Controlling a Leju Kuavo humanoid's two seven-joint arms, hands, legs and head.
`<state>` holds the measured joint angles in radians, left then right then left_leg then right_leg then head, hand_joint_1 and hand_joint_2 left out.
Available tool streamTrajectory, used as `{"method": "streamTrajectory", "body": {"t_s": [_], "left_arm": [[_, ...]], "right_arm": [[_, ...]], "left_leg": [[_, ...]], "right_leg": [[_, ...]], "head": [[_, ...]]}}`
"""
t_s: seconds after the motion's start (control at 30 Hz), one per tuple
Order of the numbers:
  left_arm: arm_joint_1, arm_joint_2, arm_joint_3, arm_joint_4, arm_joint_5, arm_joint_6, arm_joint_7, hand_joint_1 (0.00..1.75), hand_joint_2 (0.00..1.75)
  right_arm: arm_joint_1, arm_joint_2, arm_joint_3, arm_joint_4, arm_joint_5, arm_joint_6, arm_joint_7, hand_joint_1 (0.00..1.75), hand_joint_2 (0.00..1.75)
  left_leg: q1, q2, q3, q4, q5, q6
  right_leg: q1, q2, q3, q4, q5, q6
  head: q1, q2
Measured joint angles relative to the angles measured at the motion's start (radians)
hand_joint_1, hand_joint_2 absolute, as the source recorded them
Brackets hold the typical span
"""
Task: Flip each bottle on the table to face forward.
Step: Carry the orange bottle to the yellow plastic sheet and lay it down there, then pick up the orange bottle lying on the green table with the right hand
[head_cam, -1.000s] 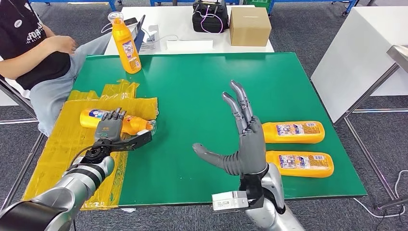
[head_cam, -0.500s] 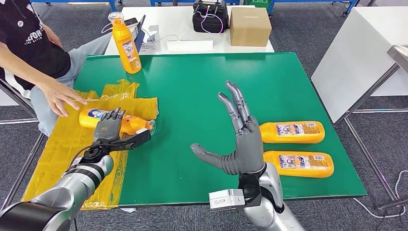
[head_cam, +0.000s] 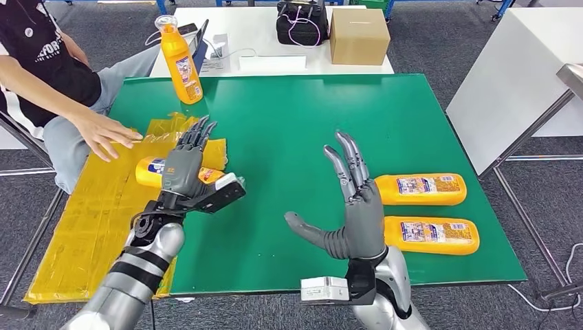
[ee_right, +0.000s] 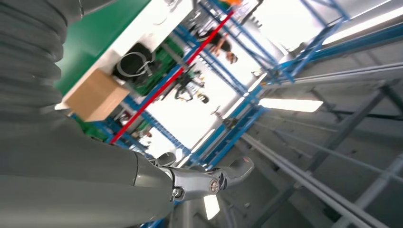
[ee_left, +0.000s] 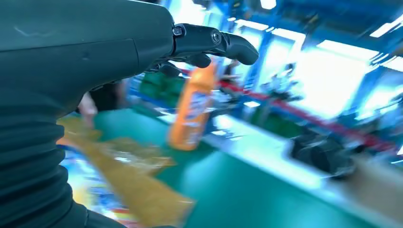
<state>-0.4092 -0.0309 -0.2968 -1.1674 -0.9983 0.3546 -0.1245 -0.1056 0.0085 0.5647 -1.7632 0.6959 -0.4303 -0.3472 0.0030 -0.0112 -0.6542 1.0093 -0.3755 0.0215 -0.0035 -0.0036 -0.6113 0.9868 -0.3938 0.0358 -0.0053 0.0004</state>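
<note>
An orange bottle (head_cam: 152, 171) lies on its side on the yellow plastic sheet (head_cam: 89, 206) at the table's left. My left hand (head_cam: 184, 169) hovers over it, fingers stretched forward and thumb out to the side, holding nothing. A second orange bottle (head_cam: 180, 62) stands upright at the far left corner and appears blurred in the left wrist view as the upright bottle (ee_left: 192, 111). Two more bottles (head_cam: 419, 188) (head_cam: 430, 234) lie side by side at the right, labels up. My right hand (head_cam: 354, 206) is raised just left of them, fingers spread and empty.
A seated person reaches a hand (head_cam: 103, 130) over the yellow sheet near the lying bottle. Behind the green table (head_cam: 289, 117) a white table carries a cardboard box (head_cam: 357, 36), a black bag (head_cam: 301, 20) and cables. Another white table (head_cam: 515, 75) stands at the right.
My left hand has lifted off the lying bottle and tilted its open fingers up and forward. The person's hand has come in toward the yellow sheet. My right hand has barely moved.
</note>
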Motion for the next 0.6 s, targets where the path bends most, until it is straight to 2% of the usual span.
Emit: {"method": "streamTrajectory", "body": {"t_s": [0.1, 0.27, 0.43, 0.6], "left_arm": [[0.082, 0.0, -0.048, -0.169, 0.1, -0.042, -0.027, 0.0, 1.75], [0.186, 0.001, -0.1, -0.346, 0.237, -0.101, -0.072, 0.0, 1.75], [0.257, 0.001, -0.123, -0.449, 0.25, -0.1, -0.085, 0.0, 1.75], [0.281, 0.002, -0.128, -0.49, 0.252, -0.1, -0.086, 0.0, 1.75]], "right_arm": [[0.027, -0.004, -0.025, -0.007, 0.032, -0.005, 0.011, 0.0, 1.75], [0.063, -0.016, -0.073, -0.016, 0.073, -0.004, 0.036, 0.0, 1.75], [0.08, -0.033, -0.121, -0.017, 0.116, -0.001, 0.065, 0.0, 1.75], [0.083, -0.041, -0.141, -0.017, 0.12, 0.001, 0.07, 0.0, 1.75]], "left_leg": [[0.0, 0.0, -0.001, 0.0, -0.001, 0.0], [0.0, 0.0, -0.001, 0.0, -0.001, -0.001], [0.0, 0.0, -0.001, 0.0, -0.001, 0.0], [0.0, 0.0, -0.001, 0.0, 0.0, 0.0]], "right_leg": [[0.0, 0.0, -0.001, 0.0, 0.0, 0.0], [0.0, 0.0, -0.001, 0.0, 0.0, 0.0], [0.0, 0.0, -0.001, 0.0, 0.0, 0.0], [0.0, 0.0, -0.001, 0.0, 0.0, 0.0]], "head": [[0.0, 0.0], [0.0, 0.0], [0.0, 0.0], [0.0, 0.0]]}}
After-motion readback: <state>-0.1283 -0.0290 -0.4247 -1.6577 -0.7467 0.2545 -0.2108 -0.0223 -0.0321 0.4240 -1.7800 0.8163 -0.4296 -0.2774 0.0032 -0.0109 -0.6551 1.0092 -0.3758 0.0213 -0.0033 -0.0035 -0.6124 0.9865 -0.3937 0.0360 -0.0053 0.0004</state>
